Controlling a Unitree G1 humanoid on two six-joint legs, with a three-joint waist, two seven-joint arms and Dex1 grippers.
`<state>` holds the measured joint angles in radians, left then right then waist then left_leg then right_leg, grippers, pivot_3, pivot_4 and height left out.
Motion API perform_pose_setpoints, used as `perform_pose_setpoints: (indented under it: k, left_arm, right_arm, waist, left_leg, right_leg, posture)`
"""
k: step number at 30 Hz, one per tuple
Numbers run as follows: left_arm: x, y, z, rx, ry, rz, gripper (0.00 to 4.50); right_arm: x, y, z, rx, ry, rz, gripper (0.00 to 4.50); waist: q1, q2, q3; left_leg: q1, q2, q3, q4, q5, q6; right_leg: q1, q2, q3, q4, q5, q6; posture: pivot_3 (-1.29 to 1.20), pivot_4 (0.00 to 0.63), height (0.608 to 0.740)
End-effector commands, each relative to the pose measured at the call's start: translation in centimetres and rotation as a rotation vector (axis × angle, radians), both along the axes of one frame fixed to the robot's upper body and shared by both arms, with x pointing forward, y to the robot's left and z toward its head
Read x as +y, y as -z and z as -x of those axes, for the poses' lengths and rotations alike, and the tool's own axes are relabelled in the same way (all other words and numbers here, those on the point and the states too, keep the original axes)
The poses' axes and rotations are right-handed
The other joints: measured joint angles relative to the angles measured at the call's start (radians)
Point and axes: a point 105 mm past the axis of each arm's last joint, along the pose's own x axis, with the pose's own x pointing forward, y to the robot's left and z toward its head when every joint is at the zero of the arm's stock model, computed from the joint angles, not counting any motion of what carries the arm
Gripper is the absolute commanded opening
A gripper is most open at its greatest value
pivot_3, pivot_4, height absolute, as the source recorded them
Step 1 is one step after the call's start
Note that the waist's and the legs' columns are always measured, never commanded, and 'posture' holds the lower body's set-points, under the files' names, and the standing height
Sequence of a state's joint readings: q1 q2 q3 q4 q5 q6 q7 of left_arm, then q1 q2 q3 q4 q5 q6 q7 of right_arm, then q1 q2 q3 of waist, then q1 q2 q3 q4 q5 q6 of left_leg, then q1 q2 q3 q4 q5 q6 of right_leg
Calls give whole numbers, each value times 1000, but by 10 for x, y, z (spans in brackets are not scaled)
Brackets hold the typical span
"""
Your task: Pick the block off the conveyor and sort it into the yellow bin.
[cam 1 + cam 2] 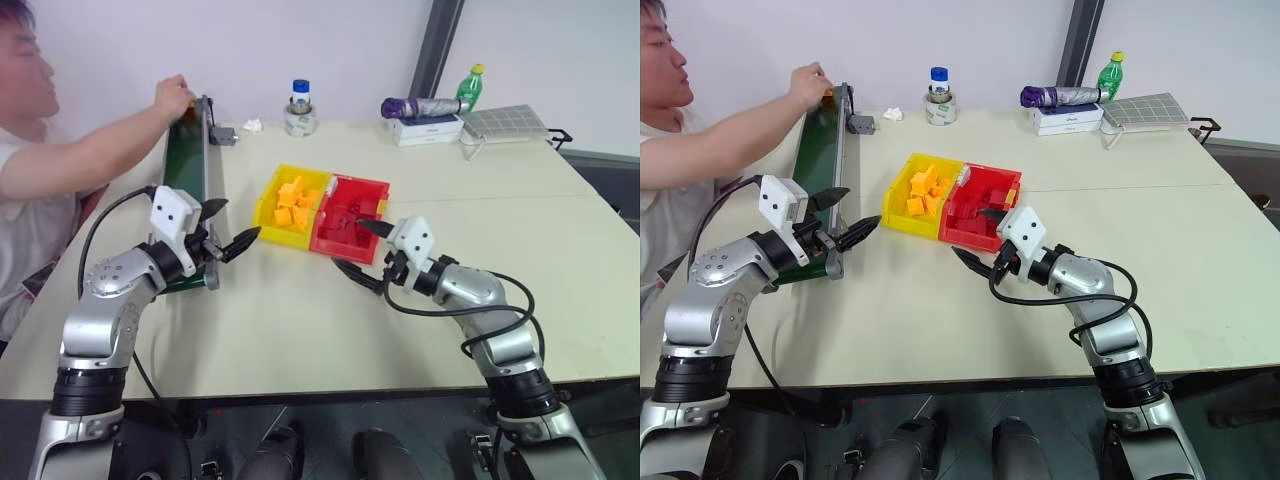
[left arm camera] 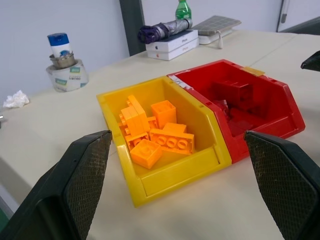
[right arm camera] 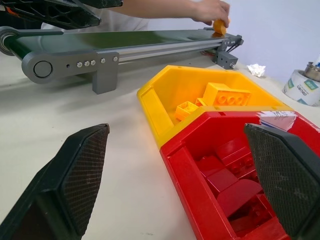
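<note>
A person's hand point(image 1: 172, 95) holds the yellow-orange block point(image 3: 218, 26) at the far end of the dark green conveyor point(image 1: 185, 160). The yellow bin point(image 1: 266, 200) sits mid-table with several orange blocks inside. It is joined on its right to the red bin point(image 1: 372, 190). My left gripper point(image 1: 240, 220) hovers open and empty between the conveyor's near end and the yellow bin. My right gripper point(image 1: 348, 244) is open and empty just in front of the red bin's near wall. In the left wrist view both bins lie ahead of the black fingers point(image 2: 82, 180).
The red bin holds dark red blocks point(image 3: 235, 185). A tape roll with a bottle point(image 1: 300, 112), a crumpled tissue point(image 1: 252, 125), an umbrella on white boxes point(image 1: 425, 118) and a green bottle point(image 1: 470, 88) stand at the back. The person sits at the table's left.
</note>
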<state>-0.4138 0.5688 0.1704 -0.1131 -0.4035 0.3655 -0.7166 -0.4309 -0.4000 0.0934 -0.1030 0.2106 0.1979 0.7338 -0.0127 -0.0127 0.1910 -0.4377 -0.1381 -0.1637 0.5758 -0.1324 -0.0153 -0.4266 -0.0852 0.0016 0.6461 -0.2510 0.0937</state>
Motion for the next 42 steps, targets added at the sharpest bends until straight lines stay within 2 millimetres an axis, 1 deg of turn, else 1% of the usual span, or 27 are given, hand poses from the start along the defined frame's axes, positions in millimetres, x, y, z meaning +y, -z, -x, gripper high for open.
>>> perform_pose_setpoints:
  k: [1, 5, 10, 17, 23, 28, 33, 35, 37, 38, 39, 42]
  left_arm:
    - [-3, -14, 2, -48, 21, 16, 4455]
    - [-3, -19, 7, -61, 46, 39, 4455]
    - [-3, -16, 12, -59, 58, 28, 4455]
    - [5, -14, 16, -19, 34, 70, 4455]
    - [10, -13, 17, -26, 13, 65, 4455]
    - [9, -16, 19, -47, 24, 66, 4455]
    - [18, -16, 18, -88, -77, 74, 4455]
    - [25, -16, 18, -141, -177, 73, 4455]
    - [38, -9, 20, -162, -345, 126, 4455]
    - [41, -6, 22, -165, -395, 144, 4455]
    - [41, 0, 26, -160, -439, 163, 4455]
    - [37, 10, 36, -146, -502, 199, 4455]
  right_arm:
    - [4, -11, 3, -49, -19, -12, 4500]
    - [4, -11, 3, -49, -21, -10, 4500]
    - [5, -11, 4, -48, -25, -11, 4500]
    - [5, -11, 4, -47, -28, -10, 4500]
    - [6, -11, 4, -47, -32, -12, 4500]
    - [6, -11, 4, -46, -31, -13, 4500]
    - [5, -10, 5, -44, -30, -13, 4500]
    - [5, -10, 5, -45, -29, -14, 4500]
    - [5, -9, 5, -44, -29, -17, 4500]
    - [5, -9, 5, -43, -29, -17, 4500]
    - [6, -9, 5, -42, -30, -18, 4500]
    - [6, -9, 5, -43, -32, -18, 4500]
  waist:
    - [0, 0, 0]
    - [0, 0, 0]
    - [-1, 0, 0]
    - [-1, 0, 0]
    - [0, 0, 0]
    - [0, 0, 0]
    - [-2, 0, 0]
    - [-1, 0, 0]
    - [-1, 0, 0]
    - [0, 0, 0]
    - [0, 0, 0]
    - [2, 0, 0]
  left_leg:
    - [0, 0, 0, 0, 0, 0]
    - [0, 0, 0, 0, 0, 0]
    - [0, 0, 0, 0, 0, 0]
    - [0, 0, 0, 0, 0, 0]
    - [-1, 0, 0, 0, 0, 0]
    - [-1, 0, 0, 0, 0, 0]
    - [-1, 0, 0, 0, 0, 0]
    - [-1, 0, 0, 0, 0, 0]
    - [-1, 0, 0, 0, 0, 0]
    - [-1, 0, 0, 0, 0, 0]
    - [-1, 0, 0, 0, 0, 0]
    - [-2, 0, 0, 0, 0, 0]
  right_leg:
    - [0, 0, 0, 0, 0, 0]
    - [0, 0, 0, 0, 0, 0]
    - [0, 0, 0, 0, 0, 0]
    - [0, 0, 0, 0, 0, 0]
    - [0, 0, 0, 0, 0, 0]
    - [0, 0, 0, 0, 0, 0]
    - [-1, 0, 0, 0, 0, 0]
    - [-1, 0, 0, 0, 0, 0]
    - [-1, 0, 0, -1, 0, 0]
    - [-1, -1, 0, -1, 0, 0]
    - [-1, -1, 0, -1, 0, 0]
    - [-1, -1, 0, -2, 0, 0]
  posture:
    - [0, 150, 740]
    - [0, 150, 740]
    - [0, 150, 740]
    - [0, 150, 740]
    - [0, 150, 740]
    - [0, 150, 740]
    - [0, 150, 740]
    - [0, 150, 740]
    - [0, 150, 740]
    - [0, 150, 740]
    - [0, 150, 740]
    - [0, 150, 740]
